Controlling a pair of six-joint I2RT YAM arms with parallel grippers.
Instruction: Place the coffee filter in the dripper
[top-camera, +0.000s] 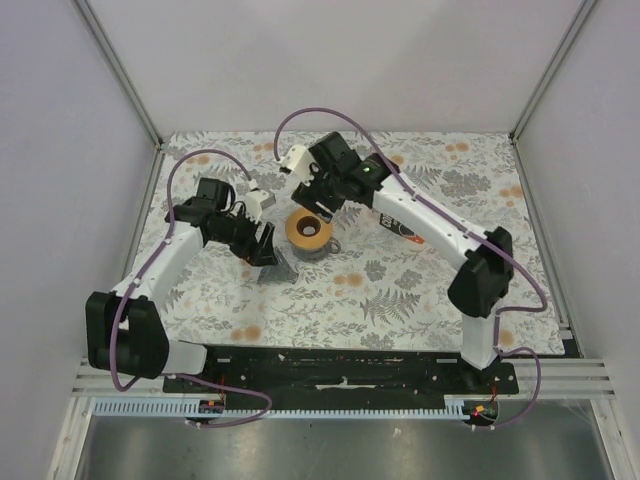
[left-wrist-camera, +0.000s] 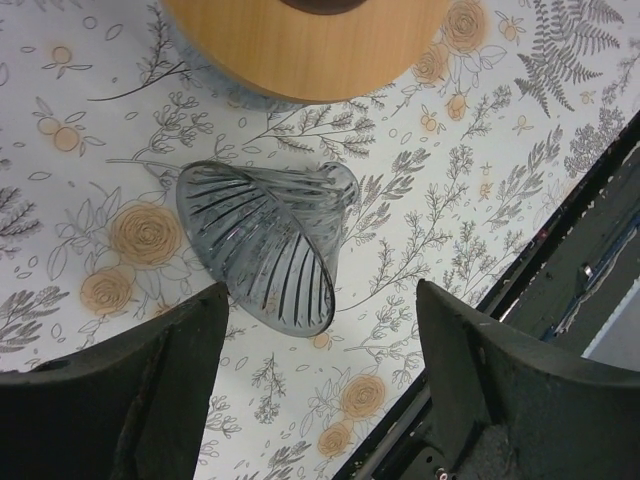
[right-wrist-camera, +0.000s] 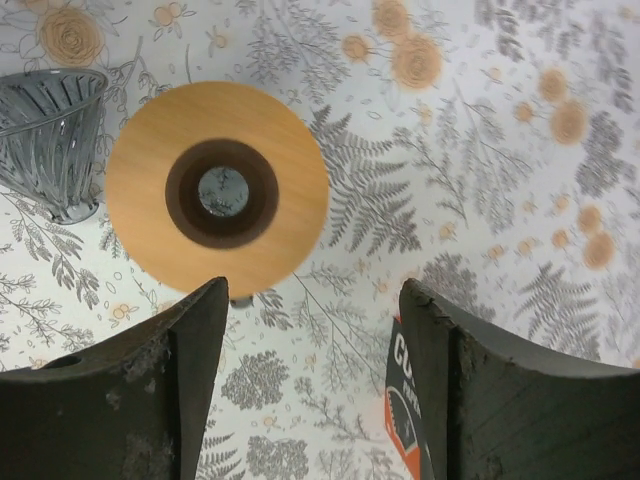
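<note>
L gripper (top-camera: 262, 245) (left-wrist-camera: 320, 290): my jaws spread wide, gripping nothing; pointing down at the table, left of centre.
L fingers (left-wrist-camera: 150, 390): dark, one each side of the wrist view, w/ the grey ribbed cone showing betw. them.
Grey ribbed cone (left-wrist-camera: 265, 240) (top-camera: 280, 262) (right-wrist-camera: 50, 135): see-through grey, lying tipped on its side on the cloth, wide mouth twd my L fingers, narrow end twd the dripper. Can't tell if my fingertip touches its rim.
R gripper (top-camera: 325, 205) (right-wrist-camera: 312, 287): jaws also spread wide, holding nothing; hangs just beside the dripper on its far side, looking down on it.
Dripper (top-camera: 308, 230) (right-wrist-camera: 217, 190) (left-wrist-camera: 300, 50): upright, approx. mid-table, betw. my two grippers. Flat orange-tan rim, dark inner cone, small pale hole at the bottom. Cone interior looks bare in the R wrist view. Near the grey cone but apart from it.
Under the dripper: small bit pokes out below the rim on one side; can't tell what.
Printed packet (right-wrist-camera: 405, 400): orange, black & white, flat on the cloth by my R finger, partly hidden behind it.
Floral cloth (top-camera: 420, 290): covers the table; everything sits on it.
</note>
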